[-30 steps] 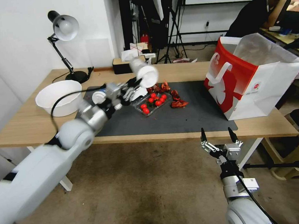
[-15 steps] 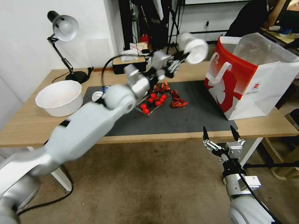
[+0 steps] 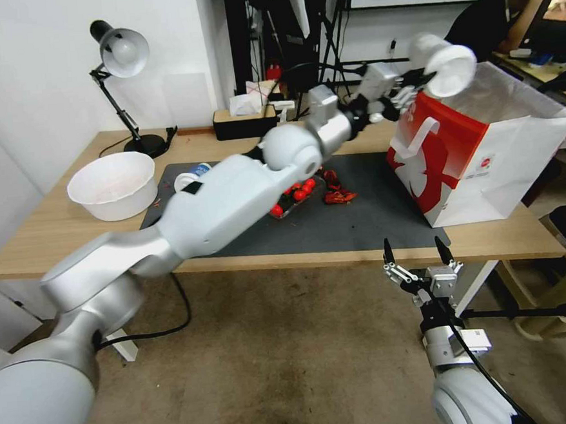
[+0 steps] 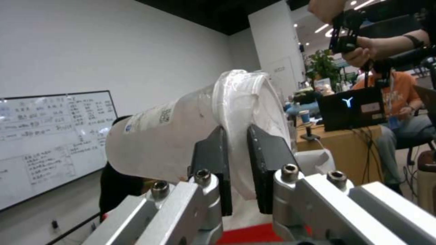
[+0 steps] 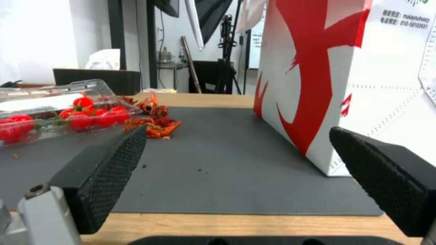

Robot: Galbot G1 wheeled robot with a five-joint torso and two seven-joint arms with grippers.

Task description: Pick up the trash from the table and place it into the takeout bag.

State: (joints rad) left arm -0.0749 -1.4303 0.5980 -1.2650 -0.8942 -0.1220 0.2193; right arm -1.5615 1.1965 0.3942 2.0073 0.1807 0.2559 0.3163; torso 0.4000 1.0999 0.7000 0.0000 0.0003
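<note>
Reaching left arm (image 3: 242, 189), cup (image 3: 444, 68) above bag (image 3: 486, 159)

The clear cup (image 4: 172, 136) looks like frosted translucent plastic with crinkled, clear plastic film over its rim, pinched between the left gripper's (image 4: 236, 170) matt black fingers (image 4: 211, 160) on bare metal links. The right gripper's (image 5: 245, 183) pads (image 5: 109, 163) are rough, cross-hatched black rubber. Beyond them, the mat (image 5: 218, 149) is dull grey, the takeout bag (image 5: 336, 68) smooth printed paper, the table (image 3: 52, 234) light, matt wood.
</note>
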